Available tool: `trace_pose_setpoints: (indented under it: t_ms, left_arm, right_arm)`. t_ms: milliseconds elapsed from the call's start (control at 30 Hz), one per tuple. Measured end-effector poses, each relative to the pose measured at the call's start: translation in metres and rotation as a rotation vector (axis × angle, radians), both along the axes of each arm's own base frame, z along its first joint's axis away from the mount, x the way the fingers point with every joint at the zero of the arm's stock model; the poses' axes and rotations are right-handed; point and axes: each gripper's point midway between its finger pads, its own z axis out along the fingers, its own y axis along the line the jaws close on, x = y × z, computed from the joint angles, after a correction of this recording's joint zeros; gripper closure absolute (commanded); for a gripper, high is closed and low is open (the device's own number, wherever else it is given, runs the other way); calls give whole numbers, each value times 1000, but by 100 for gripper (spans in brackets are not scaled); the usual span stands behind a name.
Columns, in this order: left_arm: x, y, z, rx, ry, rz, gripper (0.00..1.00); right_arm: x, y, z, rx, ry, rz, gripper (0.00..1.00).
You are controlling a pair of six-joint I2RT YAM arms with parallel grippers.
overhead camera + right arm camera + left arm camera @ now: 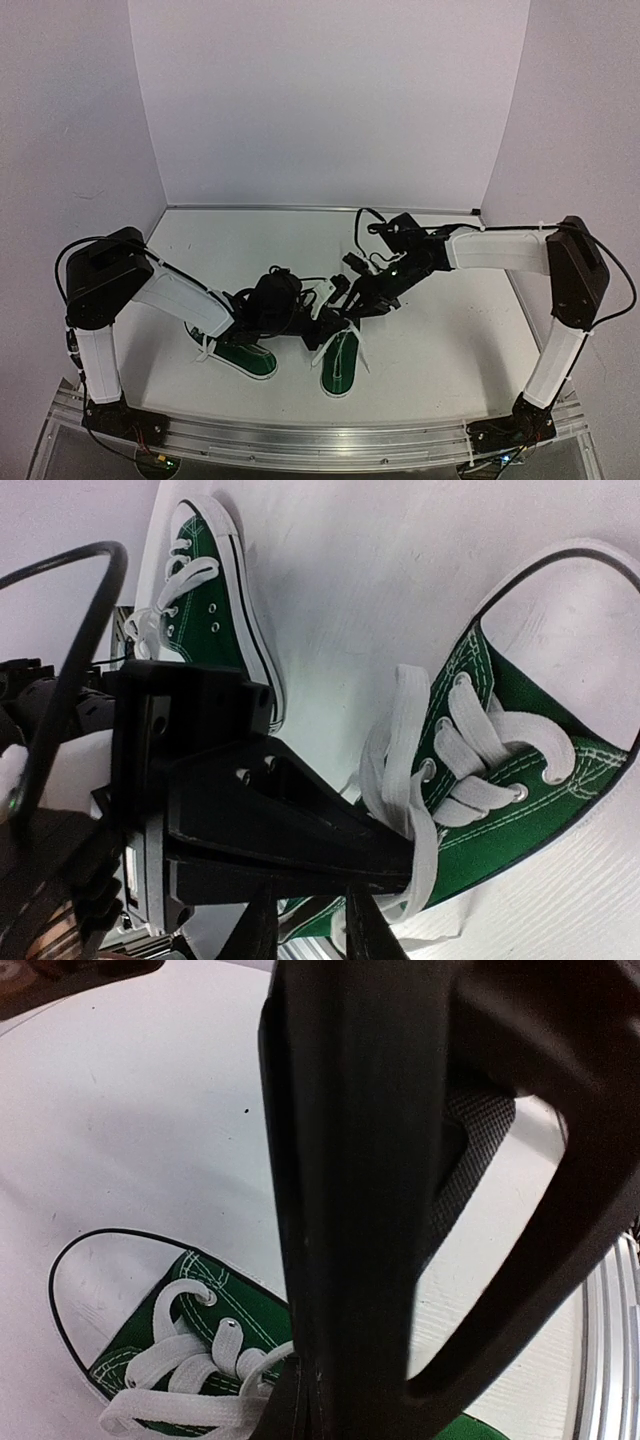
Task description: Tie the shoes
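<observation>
One green shoe (340, 365) lies on the white table (440, 340). The second shoe (248, 360) sits just to its left, apart from it. The left gripper (323, 327) hangs at the first shoe's white laces (470, 740), its claw pinched fully closed. The right gripper (352, 298) hovers just behind that shoe, but how wide its claw stands cannot be told.

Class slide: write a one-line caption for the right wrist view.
Green sneaker with loose white laces up close, second sneaker beyond, both on a white table.
</observation>
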Motion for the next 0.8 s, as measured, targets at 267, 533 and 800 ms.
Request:
trace_pose_setpoints:
  t_ms: [267, 533, 800]
  left_arm:
    - [-1, 0, 0, -5, 3, -10, 100]
    - [-2, 1, -1, 0, 3, -11, 100]
    - [-4, 5, -6, 43, -19, -31, 100]
  right_arm:
    - [19, -35, 30, 55, -32, -107, 73]
    - [21, -49, -13, -52, 29, -162, 81]
    - [22, -45, -50, -118, 84, -141, 85]
